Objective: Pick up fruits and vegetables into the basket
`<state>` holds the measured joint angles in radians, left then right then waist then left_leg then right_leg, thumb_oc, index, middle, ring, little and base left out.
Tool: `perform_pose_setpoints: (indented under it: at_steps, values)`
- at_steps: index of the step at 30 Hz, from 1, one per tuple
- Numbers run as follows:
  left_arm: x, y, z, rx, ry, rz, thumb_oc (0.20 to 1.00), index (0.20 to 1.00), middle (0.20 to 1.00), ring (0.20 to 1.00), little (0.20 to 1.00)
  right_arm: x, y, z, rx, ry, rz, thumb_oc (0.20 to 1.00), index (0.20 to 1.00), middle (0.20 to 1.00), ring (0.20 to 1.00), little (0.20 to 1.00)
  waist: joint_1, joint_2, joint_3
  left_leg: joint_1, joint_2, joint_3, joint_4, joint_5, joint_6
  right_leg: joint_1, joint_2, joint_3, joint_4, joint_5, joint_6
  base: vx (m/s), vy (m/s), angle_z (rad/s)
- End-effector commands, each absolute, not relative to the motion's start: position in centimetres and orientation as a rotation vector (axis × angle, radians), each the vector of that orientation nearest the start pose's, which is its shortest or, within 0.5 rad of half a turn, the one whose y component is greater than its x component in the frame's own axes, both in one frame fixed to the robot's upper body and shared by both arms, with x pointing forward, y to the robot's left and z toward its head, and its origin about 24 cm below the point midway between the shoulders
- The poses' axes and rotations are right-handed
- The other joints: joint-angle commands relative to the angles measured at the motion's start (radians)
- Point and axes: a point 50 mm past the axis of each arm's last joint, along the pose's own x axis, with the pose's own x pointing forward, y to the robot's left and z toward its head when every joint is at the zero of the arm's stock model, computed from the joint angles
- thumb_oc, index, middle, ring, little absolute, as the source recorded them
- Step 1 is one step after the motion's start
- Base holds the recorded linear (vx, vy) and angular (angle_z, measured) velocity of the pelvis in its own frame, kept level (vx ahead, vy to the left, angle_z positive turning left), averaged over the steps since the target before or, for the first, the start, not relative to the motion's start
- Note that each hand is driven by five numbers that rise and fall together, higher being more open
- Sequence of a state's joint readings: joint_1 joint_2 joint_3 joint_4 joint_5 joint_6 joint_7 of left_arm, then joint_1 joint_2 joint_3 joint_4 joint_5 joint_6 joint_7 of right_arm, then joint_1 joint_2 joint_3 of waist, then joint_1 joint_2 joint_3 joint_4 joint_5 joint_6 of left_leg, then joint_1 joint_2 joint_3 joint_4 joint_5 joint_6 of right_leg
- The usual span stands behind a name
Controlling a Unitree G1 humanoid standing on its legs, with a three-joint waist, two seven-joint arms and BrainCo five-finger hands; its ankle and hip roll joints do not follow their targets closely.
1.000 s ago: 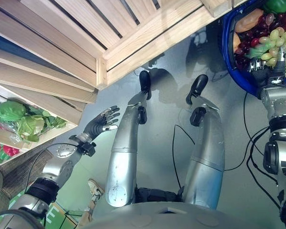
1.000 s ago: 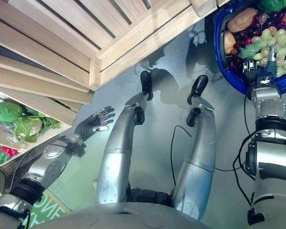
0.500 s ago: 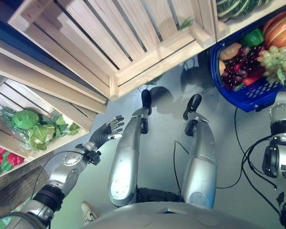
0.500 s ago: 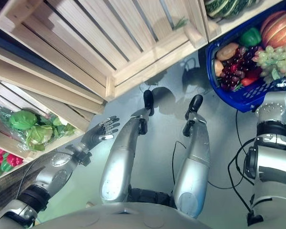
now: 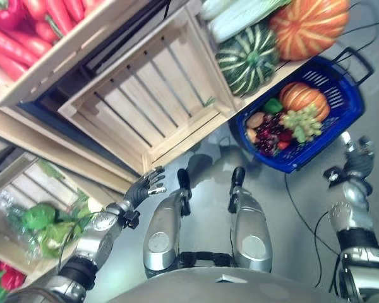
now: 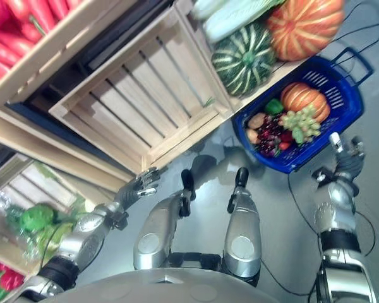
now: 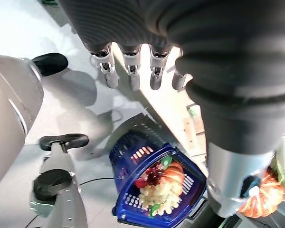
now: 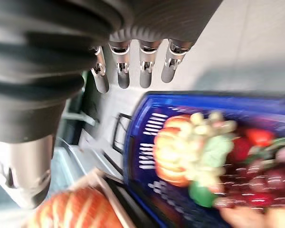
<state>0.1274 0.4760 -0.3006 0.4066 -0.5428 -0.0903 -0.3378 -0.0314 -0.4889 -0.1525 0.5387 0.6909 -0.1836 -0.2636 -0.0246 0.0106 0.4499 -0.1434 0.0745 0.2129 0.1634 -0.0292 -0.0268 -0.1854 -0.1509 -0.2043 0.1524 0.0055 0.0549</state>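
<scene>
Left eye view first: we see the blue plastic basket sitting on the grey floor, tucked against the pale wooden slatted crate. Inside the basket lie a small orange pumpkin, a bunch of green grapes, dark red grapes and a green pepper. Just above the basket, on a shelf, rest a striped green squash and a large orange pumpkin. Our left hand hovers below the crate, well apart from the basket, fingers spread and empty. Our right hand floats just beside the basket's near rim, touching nothing.

Right eye view: green leafy lettuce lies in a low crate far left of the basket; red peppers fill the top shelf.

Left wrist view: straight fingers, nothing held, the basket beyond them.

Right wrist view: fingers extended, empty, above the basket's rim.
</scene>
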Motion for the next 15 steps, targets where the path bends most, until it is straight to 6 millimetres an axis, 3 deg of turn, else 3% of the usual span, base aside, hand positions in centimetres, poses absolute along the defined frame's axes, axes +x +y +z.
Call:
perform_pose_setpoints:
  at_steps: [1, 4, 9, 11, 15]
  values:
    - [14.7, 22.1, -7.6, -0.077, 0.608, -0.328, 1.000, 1.000, 1.000, 1.000, 1.000, 20.5, -33.4, 0.5, 0.064, 0.141, -0.614, 1.000, 1.000, 1.000, 1.000, 1.000, -0.007, -0.040, -0.130, 0.062, 0.036, 0.023, -0.043, 0.027, -0.015, 0.084, -0.008, -0.040, 0.023, -0.013, 0.064, 0.16, 0.111, -0.12]
    - [13.5, 21.9, -8.8, -0.113, 0.644, -0.279, 1.000, 1.000, 1.000, 1.000, 1.000, 19.7, -31.3, -0.2, -0.108, 0.165, -0.517, 1.000, 1.000, 1.000, 1.000, 1.000, -0.019, -0.049, -0.206, 0.136, 0.035, 0.034, -0.096, 0.030, -0.012, 0.132, -0.011, -0.034, -0.010, 0.003, 0.084, 0.13, 0.154, -0.10]
    - [13.9, 22.1, -9.4, -0.129, 0.656, -0.252, 1.000, 1.000, 1.000, 1.000, 1.000, 20.3, -28.5, -1.7, -0.122, 0.244, -0.345, 1.000, 1.000, 1.000, 1.000, 1.000, -0.018, -0.059, -0.253, 0.192, 0.035, 0.047, -0.140, 0.028, -0.011, 0.165, -0.023, -0.039, -0.036, 0.034, 0.105, 0.02, 0.072, -0.08]
    - [14.2, 22.4, -9.7, -0.147, 0.673, -0.230, 1.000, 1.000, 1.000, 1.000, 1.000, 20.5, -26.2, -2.6, -0.169, 0.295, -0.143, 1.000, 1.000, 1.000, 1.000, 1.000, -0.013, -0.064, -0.274, 0.217, 0.031, 0.051, -0.173, 0.034, -0.014, 0.187, -0.032, -0.058, -0.063, 0.054, 0.117, -0.02, 0.051, -0.01]
    - [14.4, 22.8, -10.4, -0.149, 0.717, -0.227, 1.000, 1.000, 1.000, 1.000, 1.000, 20.0, -23.9, -5.0, -0.138, 0.445, 0.075, 1.000, 1.000, 1.000, 1.000, 1.000, -0.002, -0.070, -0.293, 0.235, 0.027, 0.052, -0.203, 0.043, -0.022, 0.210, -0.031, -0.081, -0.096, 0.062, 0.121, -0.02, 0.023, 0.02]
